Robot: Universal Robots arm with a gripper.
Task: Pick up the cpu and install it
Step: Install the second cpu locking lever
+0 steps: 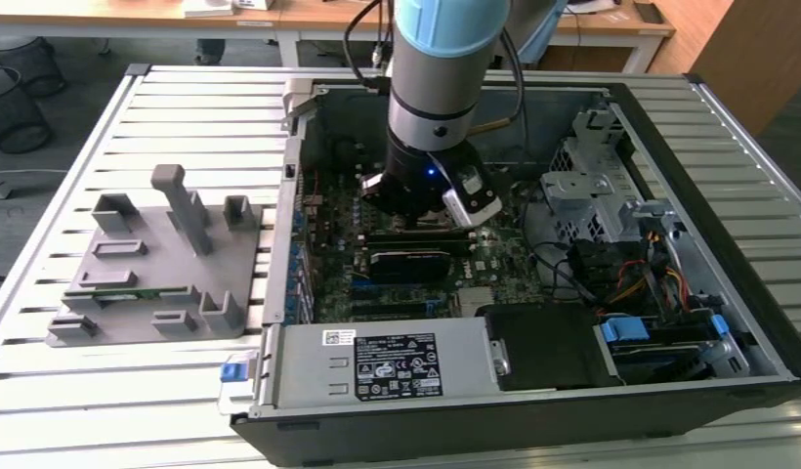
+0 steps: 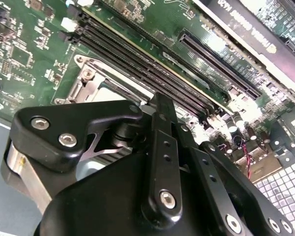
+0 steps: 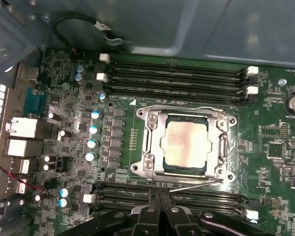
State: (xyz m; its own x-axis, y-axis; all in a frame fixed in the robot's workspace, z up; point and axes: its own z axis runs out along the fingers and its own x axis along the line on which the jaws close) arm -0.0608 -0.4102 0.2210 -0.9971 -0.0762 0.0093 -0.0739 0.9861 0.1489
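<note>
The cpu [image 3: 186, 143], a flat square chip with a silvery top, lies in the motherboard socket inside its metal retention frame [image 3: 152, 147]. A thin metal lever [image 3: 196, 184] runs along the frame's side nearest my gripper. My gripper [image 3: 160, 197] hangs just beside the socket, its black fingers [image 3: 155, 199] pressed together with nothing between them. In the exterior view the gripper [image 1: 424, 207] is low inside the open computer case [image 1: 713, 225], over the motherboard. In the second wrist view the socket frame [image 2: 83, 73] shows past the gripper's black linkage [image 2: 162, 162].
Black memory slots [image 3: 177, 73] flank the socket on two sides. A black module [image 1: 420, 259] and a power supply [image 1: 374, 366] sit inside the case, with cables [image 1: 635, 283] toward the exterior view's right. A grey fixture [image 1: 153, 259] holding a green memory stick [image 1: 127, 291] stands on the slatted table.
</note>
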